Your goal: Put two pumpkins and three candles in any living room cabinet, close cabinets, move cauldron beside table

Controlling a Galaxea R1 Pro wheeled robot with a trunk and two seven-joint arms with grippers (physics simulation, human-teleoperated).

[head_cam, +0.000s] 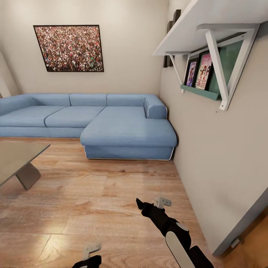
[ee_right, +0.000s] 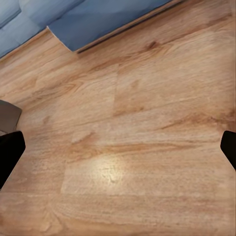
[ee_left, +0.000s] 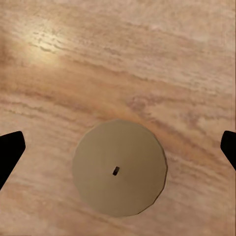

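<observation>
With both hands, the left hand (head_cam: pixel 91 250) and right hand (head_cam: pixel 162 203), spread wide and empty over the wood floor (head_cam: pixel 111 193), the robot faced a blue sofa (head_cam: pixel 111 119), the coffee table (head_cam: pixel 15 156) at its left, and should turn slowly to find the pumpkins.

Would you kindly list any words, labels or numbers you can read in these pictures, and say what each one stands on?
No text can be read.
Two book covers on the green ledge under the wall shelf: pink and purple artwork with figures, any title too small and blurred to read.
Framed picture above the blue sofa: a dense speckled crowd pattern, no lettering.
Round tan disc seen in the left wrist view: a small dark slot, no marking.
</observation>
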